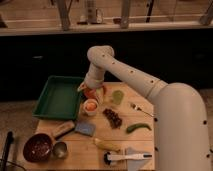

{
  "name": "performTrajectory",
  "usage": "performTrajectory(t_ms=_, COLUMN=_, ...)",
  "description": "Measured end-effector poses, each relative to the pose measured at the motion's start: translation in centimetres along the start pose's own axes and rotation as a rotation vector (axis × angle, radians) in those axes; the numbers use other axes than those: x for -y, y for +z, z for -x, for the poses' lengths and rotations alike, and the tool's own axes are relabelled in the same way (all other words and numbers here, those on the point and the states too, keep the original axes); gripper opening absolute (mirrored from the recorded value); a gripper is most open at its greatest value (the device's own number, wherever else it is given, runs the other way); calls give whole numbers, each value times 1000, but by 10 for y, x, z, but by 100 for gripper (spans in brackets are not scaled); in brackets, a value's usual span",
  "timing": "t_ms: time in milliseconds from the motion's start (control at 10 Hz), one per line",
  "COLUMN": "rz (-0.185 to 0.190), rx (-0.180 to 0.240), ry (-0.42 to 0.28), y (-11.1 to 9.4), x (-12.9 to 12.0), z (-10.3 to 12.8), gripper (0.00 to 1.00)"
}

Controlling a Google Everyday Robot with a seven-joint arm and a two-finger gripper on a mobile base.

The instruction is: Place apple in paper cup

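The paper cup (90,108) is a short white cup on the wooden table (135,145), just right of the green tray. The apple (90,105) sits inside it, showing orange with a pale patch. My gripper (93,92) hangs straight above the cup on the white arm, a little clear of the rim. Its fingers are spread apart, and a reddish patch shows between them.
A green tray (57,97) lies at the left. A pale green cup (117,96), dark grapes (113,118), a fork (141,109) and a green pepper (138,128) lie to the right. A brown bowl (37,147), metal cup (60,149), banana (106,145) and blue sponge (85,129) are in front.
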Motion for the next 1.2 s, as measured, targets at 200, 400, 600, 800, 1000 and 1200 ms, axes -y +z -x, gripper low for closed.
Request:
performTrajectory(t_ms=200, rz=5, rx=1, ry=-14, y=-3, x=-1, z=-1, gripper=80)
performTrajectory(t_ms=400, rz=5, rx=5, ry=-32, y=-4, x=-1, z=-1, gripper=80)
performTrajectory(t_ms=600, rz=6, rx=7, ry=-40, y=-5, x=-1, z=-1, gripper=80)
performTrajectory(t_ms=800, rz=6, rx=7, ry=-40, y=-5, x=-1, z=-1, gripper=80)
performTrajectory(t_ms=1000, rz=6, rx=7, ry=-41, y=-5, x=0, z=-1, gripper=80)
performTrajectory(t_ms=1200, rz=7, rx=8, ry=-41, y=-4, x=0, z=-1, gripper=80)
